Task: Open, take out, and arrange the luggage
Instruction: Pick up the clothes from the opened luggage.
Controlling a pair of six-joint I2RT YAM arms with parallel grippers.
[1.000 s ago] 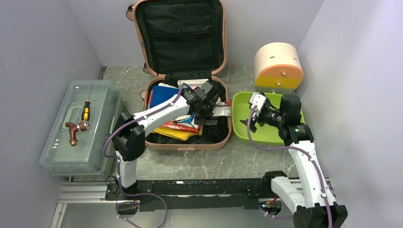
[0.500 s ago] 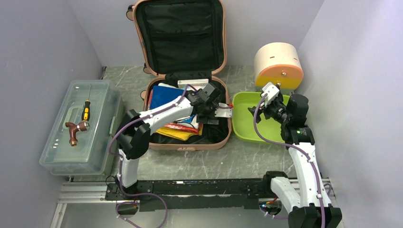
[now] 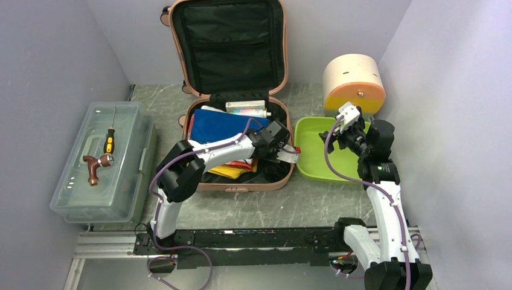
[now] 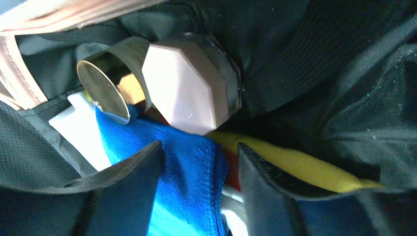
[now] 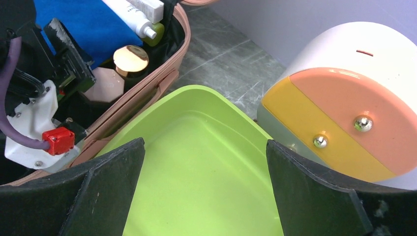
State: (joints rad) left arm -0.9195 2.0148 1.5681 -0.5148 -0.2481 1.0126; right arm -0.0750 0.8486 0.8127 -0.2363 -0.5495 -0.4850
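The salmon-pink luggage (image 3: 241, 186) lies open at the table's middle, its black-lined lid (image 3: 228, 48) upright against the back wall. Inside lie a blue cloth (image 3: 220, 125), a white tube (image 3: 246, 107), yellow and red items (image 3: 232, 171) and a pink octagonal jar (image 4: 189, 86) beside a round gold-capped item. My left gripper (image 3: 279, 147) reaches into the case's right side. Its jaws (image 4: 199, 146) stand apart on either side of the blue cloth's hem (image 4: 182, 187), just short of the jar. My right gripper (image 5: 204, 142) hangs wide open and empty above the lime-green tray (image 5: 196, 162).
The lime-green tray (image 3: 320, 154) sits right of the luggage. A round cream container with an orange and yellow front (image 3: 354, 84) stands behind it. At the left, a clear lidded bin (image 3: 102, 181) carries a screwdriver (image 3: 110, 139) and a brown tool (image 3: 96, 164). Walls close in on both sides.
My left gripper has pushed right and nearer inside the luggage, and its jaws have narrowed around the blue cloth. My right gripper has lifted and drawn back over the tray's far end.
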